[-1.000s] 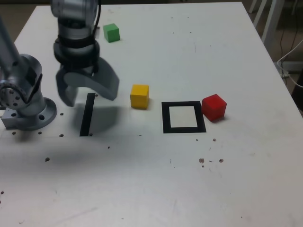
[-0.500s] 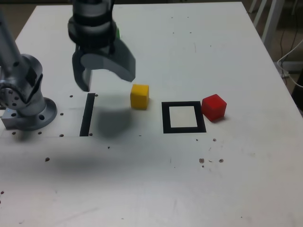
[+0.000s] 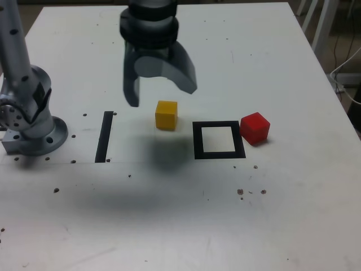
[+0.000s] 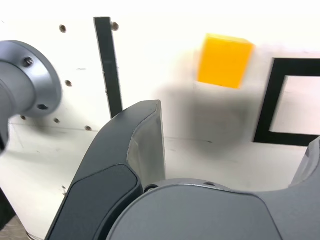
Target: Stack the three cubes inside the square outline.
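Observation:
My gripper (image 3: 161, 93) hangs open above the table, just in front of the yellow cube (image 3: 166, 114), with nothing between its fingers. Off the exterior view's right of that cube lies the square outline (image 3: 197, 140), a black tape frame with a white centre and nothing inside. The red cube (image 3: 255, 127) sits against the outline's right side, outside it. The green cube is hidden behind my arm. In the wrist view the yellow cube (image 4: 224, 60) shows beyond the open gripper (image 4: 235, 125), with a part of the square outline (image 4: 265, 100) beside it.
A straight black tape strip (image 3: 104, 135) lies near the arm's grey base (image 3: 31, 113) at the exterior view's left; both also show in the wrist view, the strip (image 4: 109, 70) and the base (image 4: 25, 85). Chair legs (image 3: 321, 22) and a cable (image 3: 350, 73) stand past the table's right edge.
My gripper has swung from over the tape strip toward the exterior view's right, ending above and in front of the yellow cube. It now covers the green cube. The cubes have not moved.

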Controlling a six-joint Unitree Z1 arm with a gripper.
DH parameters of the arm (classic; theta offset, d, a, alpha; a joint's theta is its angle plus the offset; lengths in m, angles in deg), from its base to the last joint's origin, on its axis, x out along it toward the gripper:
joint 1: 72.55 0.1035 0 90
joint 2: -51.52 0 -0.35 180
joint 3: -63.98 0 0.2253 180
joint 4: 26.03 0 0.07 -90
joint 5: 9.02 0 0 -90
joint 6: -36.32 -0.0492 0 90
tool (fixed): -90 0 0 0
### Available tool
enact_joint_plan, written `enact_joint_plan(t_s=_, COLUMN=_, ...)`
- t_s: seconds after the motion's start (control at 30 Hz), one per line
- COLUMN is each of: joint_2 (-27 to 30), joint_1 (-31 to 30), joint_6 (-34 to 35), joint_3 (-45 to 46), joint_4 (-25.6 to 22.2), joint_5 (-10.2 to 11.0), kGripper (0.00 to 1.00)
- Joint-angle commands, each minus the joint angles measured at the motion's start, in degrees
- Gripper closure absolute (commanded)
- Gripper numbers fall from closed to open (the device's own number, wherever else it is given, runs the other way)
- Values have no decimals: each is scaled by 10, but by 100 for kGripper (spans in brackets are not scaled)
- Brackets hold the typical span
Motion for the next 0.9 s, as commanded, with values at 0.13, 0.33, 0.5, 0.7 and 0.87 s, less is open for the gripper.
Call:
enact_joint_plan(t_s=0.13, joint_2=-42, joint_1=0, joint_6=10, joint_3=-65, joint_4=-21, joint_5=-7, kGripper=1)
enact_joint_plan(t_s=0.33, joint_2=-88, joint_1=0, joint_6=24, joint_3=-137, joint_4=-47, joint_5=-15, kGripper=1)
enact_joint_plan(t_s=0.5, joint_2=-122, joint_1=0, joint_6=40, joint_3=-183, joint_4=-60, joint_5=-23, kGripper=1)
enact_joint_plan(t_s=0.7, joint_2=-164, joint_1=0, joint_6=77, joint_3=-231, joint_4=-71, joint_5=-26, kGripper=2)
enact_joint_plan(t_s=0.87, joint_2=-195, joint_1=0, joint_6=95, joint_3=-265, joint_4=-73, joint_5=-30, kGripper=2)
